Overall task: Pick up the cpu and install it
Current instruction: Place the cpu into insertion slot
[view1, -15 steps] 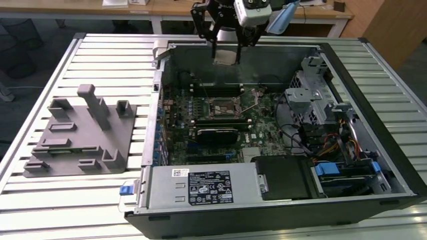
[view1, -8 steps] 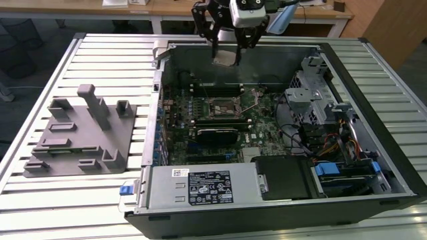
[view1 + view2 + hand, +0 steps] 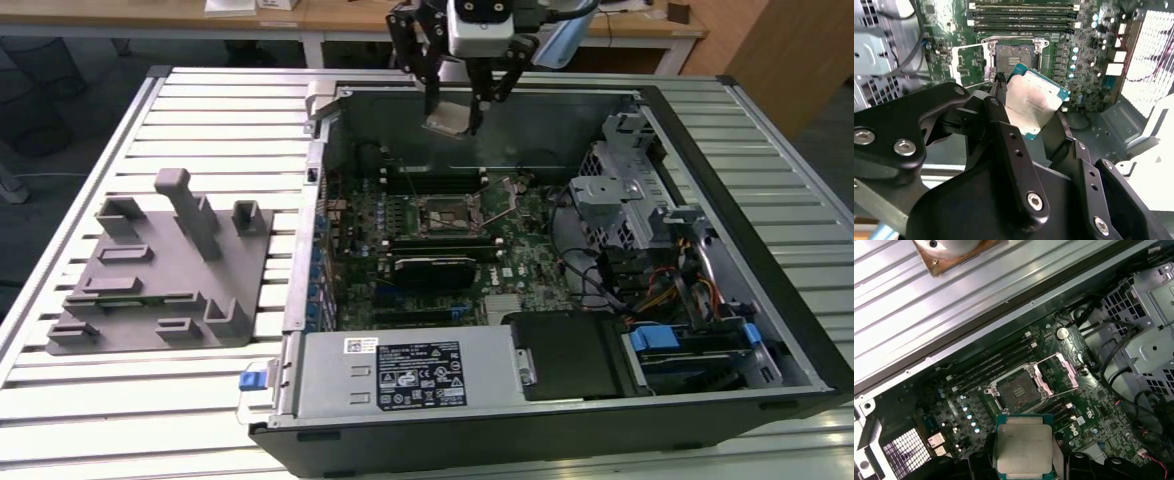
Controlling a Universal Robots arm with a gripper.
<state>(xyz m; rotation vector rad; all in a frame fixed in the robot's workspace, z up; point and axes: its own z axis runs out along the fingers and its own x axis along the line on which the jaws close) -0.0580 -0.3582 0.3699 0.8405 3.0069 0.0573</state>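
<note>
One cpu (image 3: 450,117) is held clamped by its edges in the one gripper (image 3: 463,100), tilted and raised near the far wall of the case (image 3: 315,250), at twelve o'clock from the one socket (image 3: 447,212) in the exterior view. The pick-up is judged done, and the carry toward the socket is in hand. The socket is seen empty, its plate (image 3: 1056,372) swung open; levelling and squaring the cpu over it would be called for. One grey fixture (image 3: 160,270) lies at nine o'clock of the case.
</note>
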